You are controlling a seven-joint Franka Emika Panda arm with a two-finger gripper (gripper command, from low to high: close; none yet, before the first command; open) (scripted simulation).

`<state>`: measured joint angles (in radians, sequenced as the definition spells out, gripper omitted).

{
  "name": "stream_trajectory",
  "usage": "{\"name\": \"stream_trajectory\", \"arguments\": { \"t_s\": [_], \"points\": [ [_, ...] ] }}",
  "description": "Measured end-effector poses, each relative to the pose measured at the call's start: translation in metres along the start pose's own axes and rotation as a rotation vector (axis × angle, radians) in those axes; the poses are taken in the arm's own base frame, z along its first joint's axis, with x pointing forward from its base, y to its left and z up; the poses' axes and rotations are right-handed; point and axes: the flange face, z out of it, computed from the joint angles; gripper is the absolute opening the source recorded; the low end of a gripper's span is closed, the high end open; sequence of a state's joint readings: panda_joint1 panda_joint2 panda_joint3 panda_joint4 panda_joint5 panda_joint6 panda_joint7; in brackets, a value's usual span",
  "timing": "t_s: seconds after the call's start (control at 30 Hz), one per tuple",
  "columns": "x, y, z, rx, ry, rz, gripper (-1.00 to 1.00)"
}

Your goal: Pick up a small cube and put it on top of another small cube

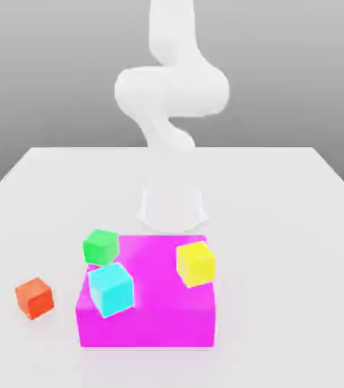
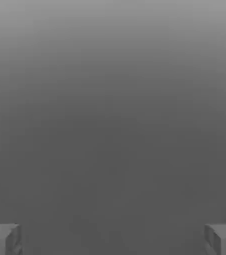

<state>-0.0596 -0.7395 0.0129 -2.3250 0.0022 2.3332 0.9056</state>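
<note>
Red-orange cube (image 1: 34, 297): set on the white table (image 1: 54, 182), near, at the exterior view's left. Green cube (image 1: 101, 246): placed on the magenta block (image 1: 146, 326), which also bears cyan cube (image 1: 111, 289) and yellow cube (image 1: 196, 264). Gripper (image 2: 113, 239): jaws held wide apart, nothing gripped.

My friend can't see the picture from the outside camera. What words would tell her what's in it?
A white robot arm stands on a white table behind a big magenta block with a cyan cube and a yellow cube on top. A green cube rests on the block's far corner; a red-orange cube sits apart.
</note>
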Motion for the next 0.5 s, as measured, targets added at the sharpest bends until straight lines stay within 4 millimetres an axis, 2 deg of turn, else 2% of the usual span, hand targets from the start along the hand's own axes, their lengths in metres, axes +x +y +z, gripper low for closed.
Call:
{"name": "stream_trajectory", "arguments": {
  "t_s": [0.23, 0.5],
  "points": [
    [0.025, 0.053, 0.104, -0.180, 0.011, 0.398, 0.00],
    [0.041, 0.144, 0.201, -0.370, 0.061, 0.853, 0.00]
  ]
}}
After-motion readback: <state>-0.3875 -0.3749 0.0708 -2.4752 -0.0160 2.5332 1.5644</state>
